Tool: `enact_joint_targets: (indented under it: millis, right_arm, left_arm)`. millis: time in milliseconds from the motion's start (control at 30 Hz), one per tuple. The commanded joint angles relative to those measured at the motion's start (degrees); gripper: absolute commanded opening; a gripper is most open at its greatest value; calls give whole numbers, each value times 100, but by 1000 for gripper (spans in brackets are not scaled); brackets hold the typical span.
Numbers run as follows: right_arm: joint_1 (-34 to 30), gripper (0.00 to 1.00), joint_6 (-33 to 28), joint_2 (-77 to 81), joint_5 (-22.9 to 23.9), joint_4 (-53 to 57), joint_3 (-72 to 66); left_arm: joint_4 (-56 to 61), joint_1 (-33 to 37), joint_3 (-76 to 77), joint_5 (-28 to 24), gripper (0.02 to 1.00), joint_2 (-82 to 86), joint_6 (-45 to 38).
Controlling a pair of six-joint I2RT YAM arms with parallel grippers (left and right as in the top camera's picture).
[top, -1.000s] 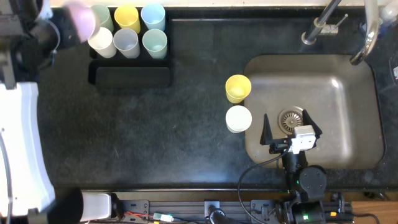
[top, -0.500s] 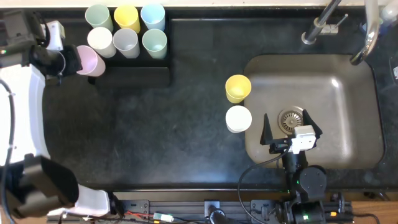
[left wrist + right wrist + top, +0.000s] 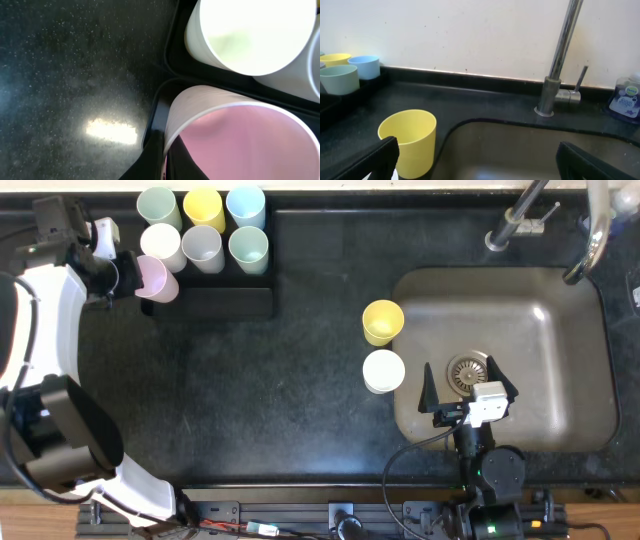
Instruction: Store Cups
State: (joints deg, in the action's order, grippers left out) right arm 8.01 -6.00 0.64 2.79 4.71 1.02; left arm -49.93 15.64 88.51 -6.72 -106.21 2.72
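Left gripper [image 3: 128, 276] holds pink cup [image 3: 158, 279] at black tray [image 3: 215, 303], beside white cup [image 3: 162, 243].

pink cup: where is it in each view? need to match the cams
Top view: pink cup at far left, at the left end of the black tray, held by the left gripper.
Left wrist view: lower right, open mouth toward the camera, tray edge beside it.
Right wrist view: not in it.
Shared landmark: the black tray, also at the left edge of the right wrist view.
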Motion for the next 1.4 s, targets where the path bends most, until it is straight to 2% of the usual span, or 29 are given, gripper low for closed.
enact_joint_targets:
  millis: [33, 267, 333, 533, 600, 733, 767, 967, 1100, 1200, 1400]
  right_arm:
    - [31, 998, 22, -39, -42, -33, -74]
    - [31, 998, 22, -39, -39, -33, -74]
    - [31, 998, 22, -39, -39, -33, -74]
    - [31, 996, 22, -39, -39, -33, -74]
    - [31, 998, 22, -39, -39, -33, -74]
    - [31, 998, 22, -39, -42, -33, -74]
    - [31, 996, 22, -39, -42, -33, -74]
    - [31, 998, 22, -39, -42, -33, -74]
    - [33, 998, 22, -39, -42, -33, -74]
    - [31, 998, 22, -39, -39, -33, -74]
    - [31, 998, 22, -39, -39, -33, -74]
  left_arm:
    - [44, 33, -46, -74, 47, -273, -122]
    - [149, -35, -46, -74, 110, -468, -122]
    - [173, -79, -37, -74, 222, -466, -120]
    - [-179, -94, 212, 142, 704, 79, -76]
    - [-595, -109, 619, 210, 792, 236, -76]
    - [-1679, -415, 2061, 356, 825, 400, 103]
    - [-1932, -566, 2452, 452, 864, 398, 236]
    - [-3095, -2439, 4465, 1250, 972, 157, 1392]
    - [-3379, -3663, 4599, 1335, 974, -116, 2350]
    - [-3451, -4533, 4599, 1379, 974, -525, 2761]
    - [-3471, -5423, 4597, 1408, 976, -1436, 3130]
